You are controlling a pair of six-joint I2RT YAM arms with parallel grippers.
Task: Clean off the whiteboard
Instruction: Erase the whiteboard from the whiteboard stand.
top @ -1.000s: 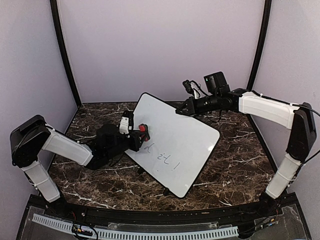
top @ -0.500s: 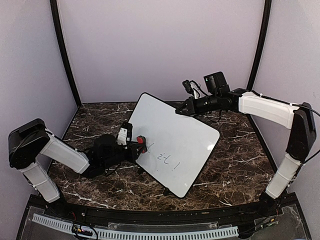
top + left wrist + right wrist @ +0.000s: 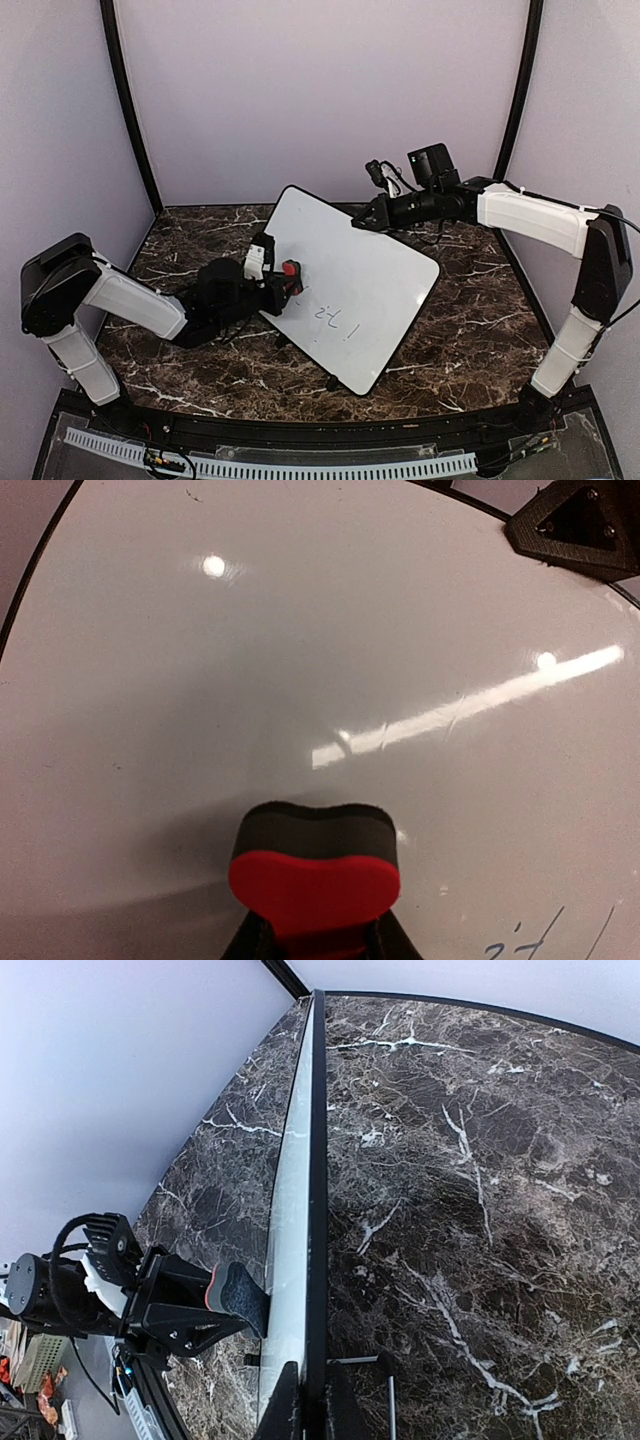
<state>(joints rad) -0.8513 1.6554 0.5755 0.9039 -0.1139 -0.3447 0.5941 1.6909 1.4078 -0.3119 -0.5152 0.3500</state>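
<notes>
1. While the right gripper pinches the far rim of the tilted whiteboard on the table, it steadies the board
2. The left gripper, clamped on the red eraser, should sweep flat over the handwriting

left fingers mostly cropped, handwriting cut off, unreadable

Soft, even light fills the top view. In the left wrist view the whiteboard shines with two bright dots and a long white streak. The red eraser looks fuzzy and throws a grey shadow. The right wrist view bends at its edges
</notes>
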